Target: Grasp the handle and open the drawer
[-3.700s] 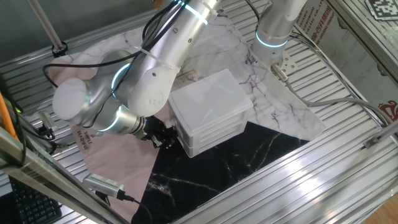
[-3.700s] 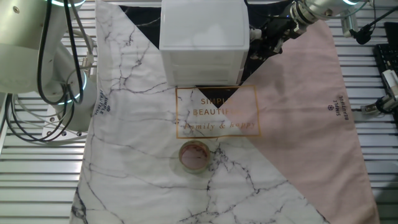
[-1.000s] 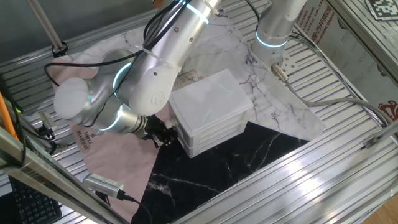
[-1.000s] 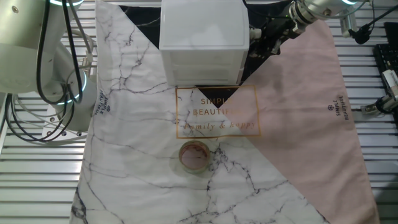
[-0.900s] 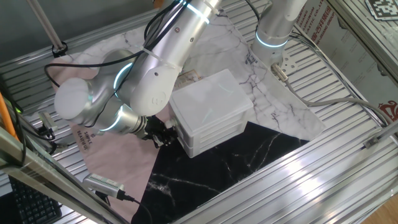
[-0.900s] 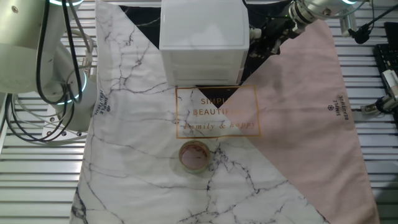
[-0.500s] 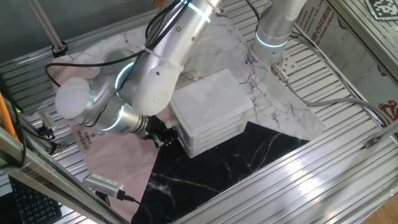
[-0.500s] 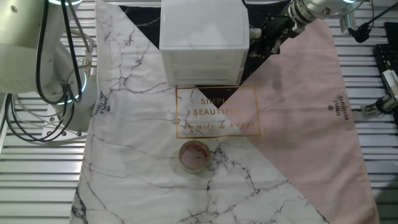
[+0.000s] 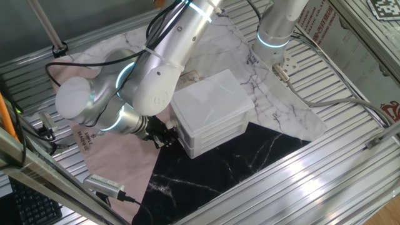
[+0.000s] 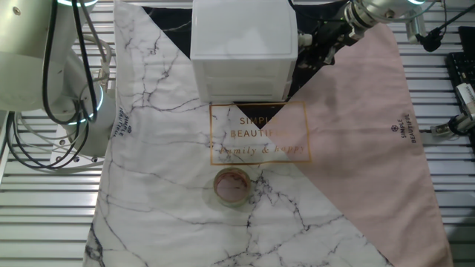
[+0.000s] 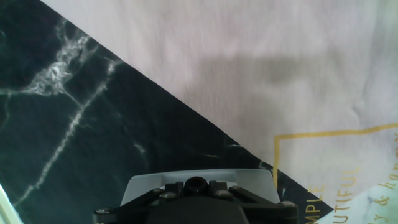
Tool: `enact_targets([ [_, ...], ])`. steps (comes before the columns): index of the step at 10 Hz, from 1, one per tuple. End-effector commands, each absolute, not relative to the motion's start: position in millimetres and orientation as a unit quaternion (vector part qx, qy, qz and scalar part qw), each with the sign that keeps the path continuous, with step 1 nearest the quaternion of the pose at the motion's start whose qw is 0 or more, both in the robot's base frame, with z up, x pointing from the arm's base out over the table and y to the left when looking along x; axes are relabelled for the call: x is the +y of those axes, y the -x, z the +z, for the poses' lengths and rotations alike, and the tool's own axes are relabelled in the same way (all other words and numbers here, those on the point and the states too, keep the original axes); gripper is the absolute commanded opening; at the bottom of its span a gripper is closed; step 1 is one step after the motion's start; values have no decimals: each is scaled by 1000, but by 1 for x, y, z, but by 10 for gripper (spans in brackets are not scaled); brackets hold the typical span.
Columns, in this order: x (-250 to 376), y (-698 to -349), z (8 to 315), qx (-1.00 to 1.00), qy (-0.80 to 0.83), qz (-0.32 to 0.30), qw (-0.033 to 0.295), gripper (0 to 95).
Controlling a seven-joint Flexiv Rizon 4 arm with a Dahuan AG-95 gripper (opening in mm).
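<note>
Gripper (image 9: 164, 137): low beside the cabinet (image 9: 209, 109) to reach the hidden handle; opening cannot be told.
Drawer (image 9: 215, 133): appears shut.

The arm (image 9: 156, 69) is silver-grey with rounded joints, glowing cyan rings and black cables along it; its gripper (image 9: 164, 138) is black, with small screws visible in hand view.

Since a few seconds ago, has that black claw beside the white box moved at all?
No. In both fixed views the gripper sits at the same spot against the white cabinet, its side corner, as earlier.
</note>
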State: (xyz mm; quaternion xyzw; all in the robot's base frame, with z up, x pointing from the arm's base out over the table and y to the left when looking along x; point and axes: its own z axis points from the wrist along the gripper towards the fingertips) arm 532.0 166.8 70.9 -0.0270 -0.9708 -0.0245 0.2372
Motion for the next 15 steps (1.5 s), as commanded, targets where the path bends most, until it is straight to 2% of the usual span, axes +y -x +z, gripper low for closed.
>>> enact_targets([
  [1,167,-533,71,-971,23,-22,235,0],
  [7,167,-534,71,-975,26,-21,218,0],
  [11,168,-540,72,-975,26,-19,221,0],
  [15,169,-541,72,-977,22,-15,211,0],
])
